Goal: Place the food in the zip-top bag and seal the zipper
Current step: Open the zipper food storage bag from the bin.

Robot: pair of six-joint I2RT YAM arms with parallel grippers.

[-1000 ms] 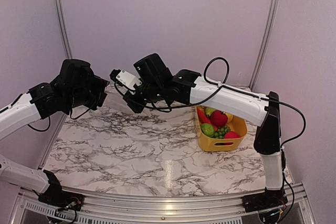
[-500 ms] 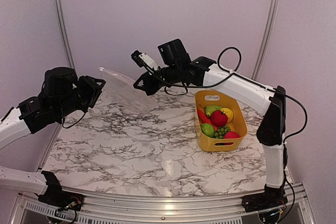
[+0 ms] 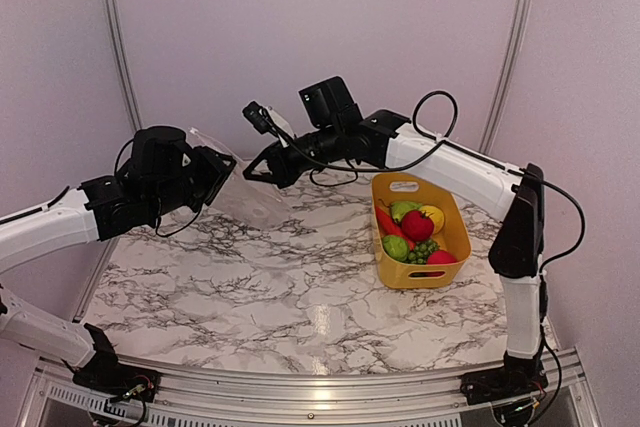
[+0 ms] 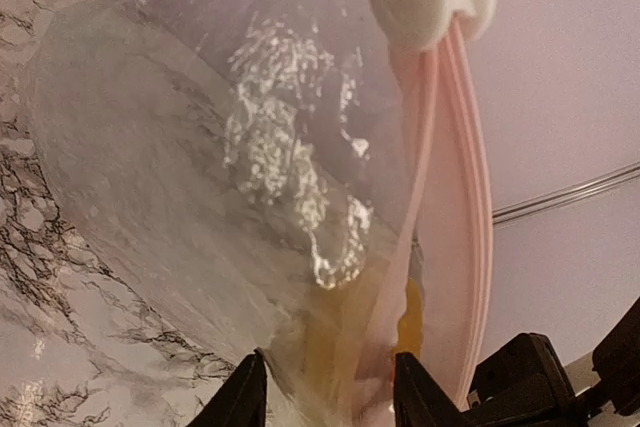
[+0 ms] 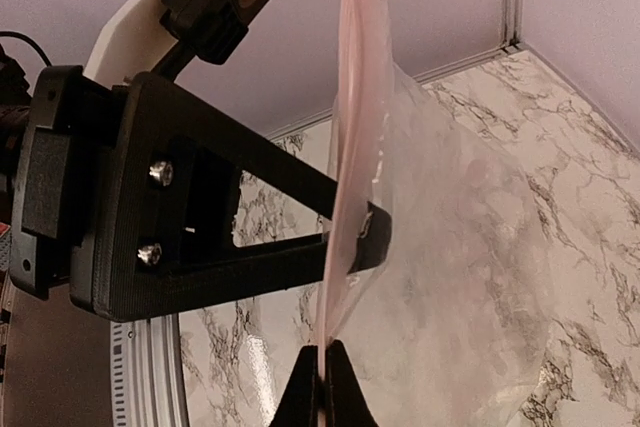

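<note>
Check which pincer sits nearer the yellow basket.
Right. The right pincer hangs up and left of the yellow basket, at the zip-top bag; the left pincer is farther left, across the bag.

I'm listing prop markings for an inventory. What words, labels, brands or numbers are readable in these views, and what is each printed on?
No text can be read in any view.
Yellow basket: a white label on its far inner wall, too small to read.
Zip-top bag and its zipper: no print visible.
Metal rail at the lower left of the right wrist view: fine tick marks only, no legible numbers.
</note>
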